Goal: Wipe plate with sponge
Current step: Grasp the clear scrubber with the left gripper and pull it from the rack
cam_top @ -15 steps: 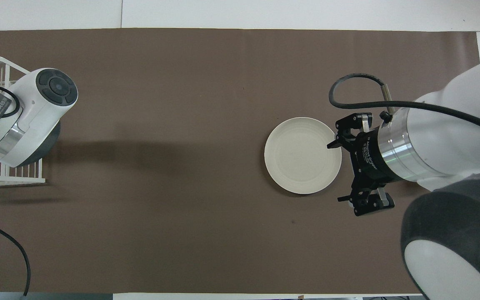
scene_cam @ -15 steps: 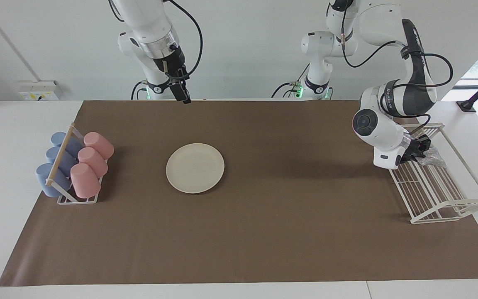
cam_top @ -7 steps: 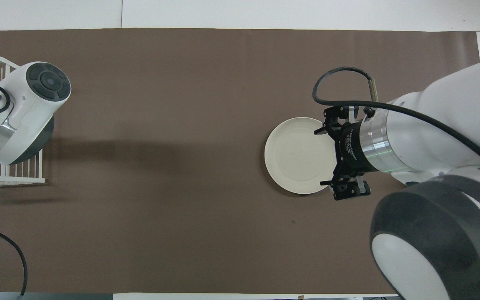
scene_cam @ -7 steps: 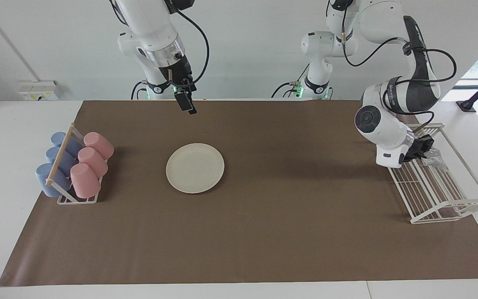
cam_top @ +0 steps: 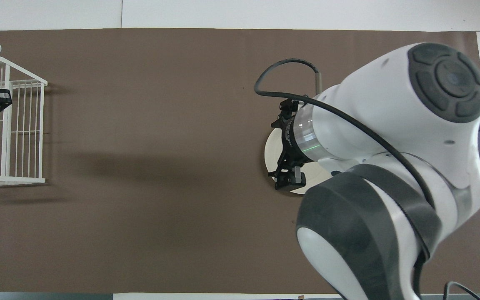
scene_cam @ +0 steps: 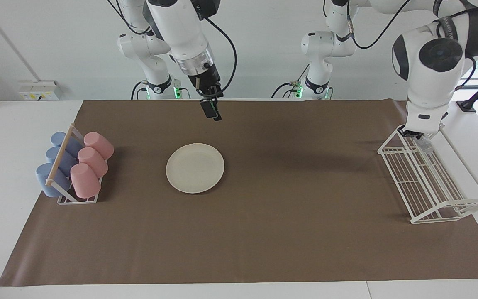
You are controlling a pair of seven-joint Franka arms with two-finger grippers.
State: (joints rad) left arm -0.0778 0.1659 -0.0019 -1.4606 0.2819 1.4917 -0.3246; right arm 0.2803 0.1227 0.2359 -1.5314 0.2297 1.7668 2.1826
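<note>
1. right tool (scene_cam: 211,113): up over the brown mat (scene_cam: 288,232), fingers spread wide, gripping nothing; moving in toward the middle of the mat.
2. left tool (scene_cam: 414,133): up over the robots' end of the white wire rack (scene_cam: 434,189), toward the left arm's end of the surface; clamped shut on the sponge (scene_cam: 425,144), which dangles just beneath it, seemingly clear of the wires.
3. plate (scene_cam: 195,167): flat on the mat, mid-surface, well apart from the sponge; bare, nothing on it.
4. pink and blue cups (scene_cam: 85,162): lying in a small holder beside the plate, toward the right arm's end; no part in this.
5. handling, as a judgement: sponge light, floppy, crinkly mesh; a pinch on a bunched fold probably enough, yet apt to snag on rack wires. plate stiff, smooth, probably light, so likely to skid under wiping; best steadied at the rim by the free tool, with gentle pressure.
</note>
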